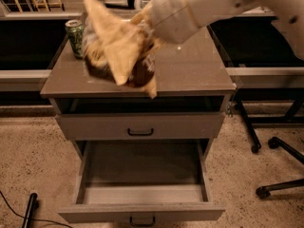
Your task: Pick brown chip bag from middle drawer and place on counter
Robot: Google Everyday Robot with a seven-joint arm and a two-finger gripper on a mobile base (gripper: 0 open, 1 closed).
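Note:
The brown chip bag [118, 49] hangs crumpled in the air over the left half of the counter [190, 72], its pale tan back and corners toward the camera and dark brown showing at its lower edge. My gripper [145, 25] is at the end of the white arm reaching in from the upper right, and is shut on the bag's right side. The bag mostly hides it. The middle drawer [142, 172] is pulled out below, with a bare grey floor.
A green can [75, 38] stands at the counter's back left, right beside the held bag. The upper drawer front [140, 126] with a black handle is closed. Black chair legs with casters [275, 165] stand to the right. A dark object [29, 208] lies on the floor at lower left.

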